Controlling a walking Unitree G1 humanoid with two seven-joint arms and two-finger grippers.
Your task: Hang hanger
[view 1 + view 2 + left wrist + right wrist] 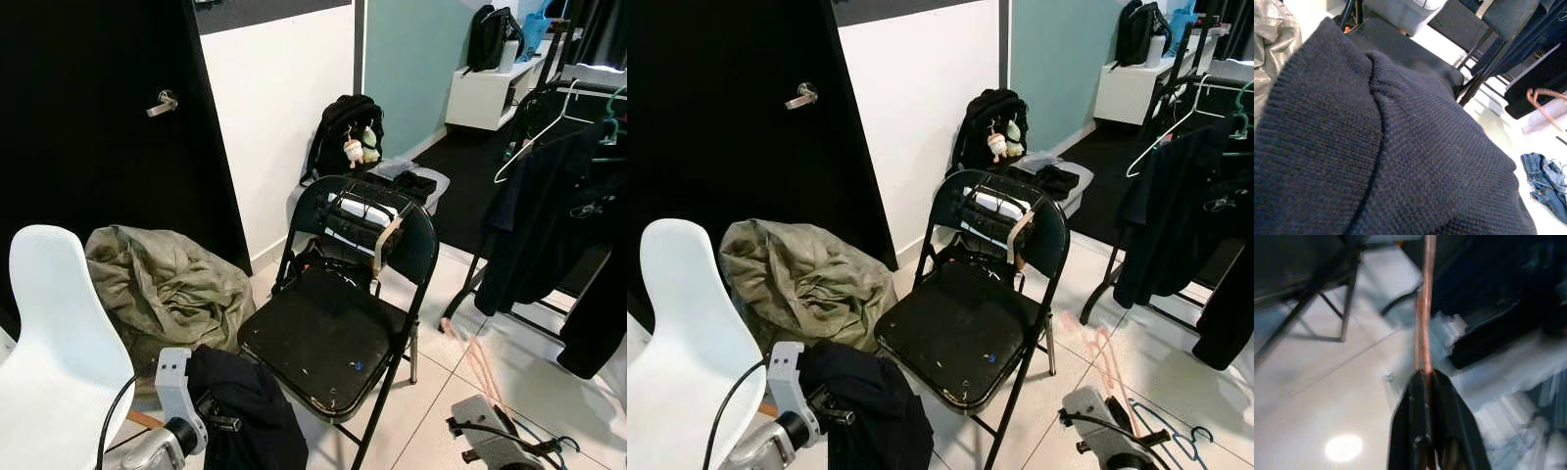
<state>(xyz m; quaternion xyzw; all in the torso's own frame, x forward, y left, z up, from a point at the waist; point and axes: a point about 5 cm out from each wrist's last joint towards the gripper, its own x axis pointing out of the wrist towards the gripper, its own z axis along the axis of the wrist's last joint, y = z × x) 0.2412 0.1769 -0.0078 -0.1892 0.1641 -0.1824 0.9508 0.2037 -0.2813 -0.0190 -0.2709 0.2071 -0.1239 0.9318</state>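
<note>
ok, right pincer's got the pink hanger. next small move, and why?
Probably lift the right pincer up toward the clothes rack on its right: its fingers are shut on the pink hanger, which sits low near the floor, well below the rail where a white hanger hangs.

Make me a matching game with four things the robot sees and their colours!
Things:
1. folding chair
2. curved chair
3. hanger in the right end effector
4. crumpled bag on the floor

Colours:
A. olive green
B. pink
C. black
D. white

Pairs: 1-C, 2-D, 3-B, 4-A
</note>
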